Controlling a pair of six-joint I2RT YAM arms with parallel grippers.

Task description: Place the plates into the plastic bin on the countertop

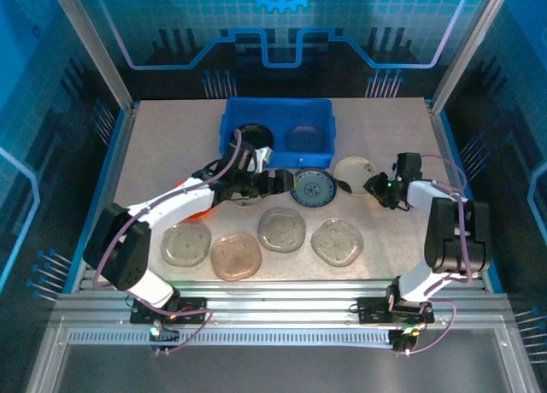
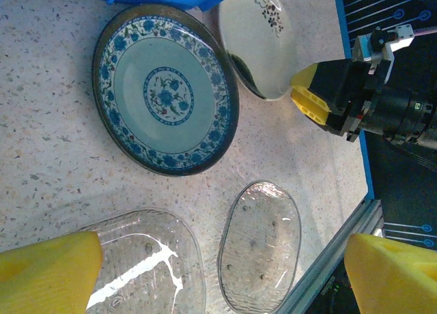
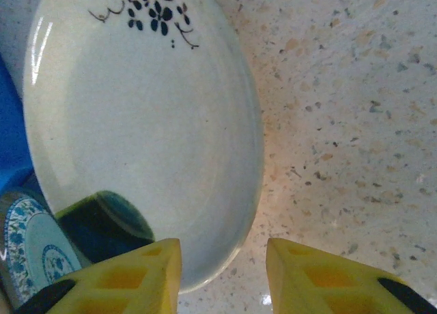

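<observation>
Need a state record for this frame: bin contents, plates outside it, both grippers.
bin: plastic bin at the far side of the countertop
in bin: black plate and clear plate, side by side
outside bin: blue-patterned plate, cream plate, four glass plates in the front row
left gripper: open, empty, by the blue-patterned plate
right gripper: jaws apart, astride the cream plate's rim
</observation>
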